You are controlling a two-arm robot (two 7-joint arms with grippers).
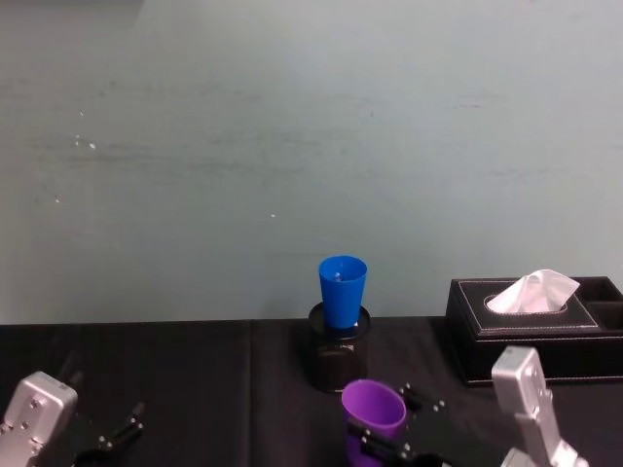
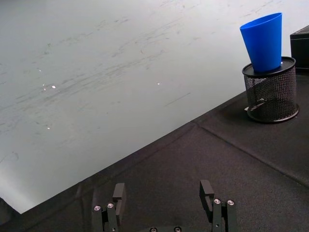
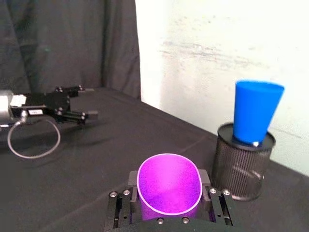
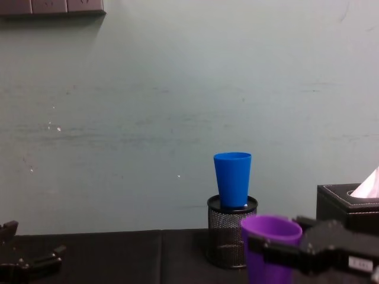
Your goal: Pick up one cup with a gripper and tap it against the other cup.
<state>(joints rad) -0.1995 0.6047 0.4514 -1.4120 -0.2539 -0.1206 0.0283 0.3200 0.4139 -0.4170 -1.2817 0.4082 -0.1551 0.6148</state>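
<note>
The purple cup stands upright with its mouth up, in front of the blue cup and a little to the right. My right gripper is shut on its sides, and in the right wrist view the cup's rim is squeezed oval between the jaws. In the chest view the purple cup sits low, with its base out of view. The blue cup stands upright on an upturned black wire-mesh pen holder near the wall. My left gripper rests open at the lower left, holding nothing.
A black tissue box with a white tissue sticking out stands right of the pen holder. Black cloth covers the table, and a pale wall rises close behind it. Open cloth lies between the two grippers.
</note>
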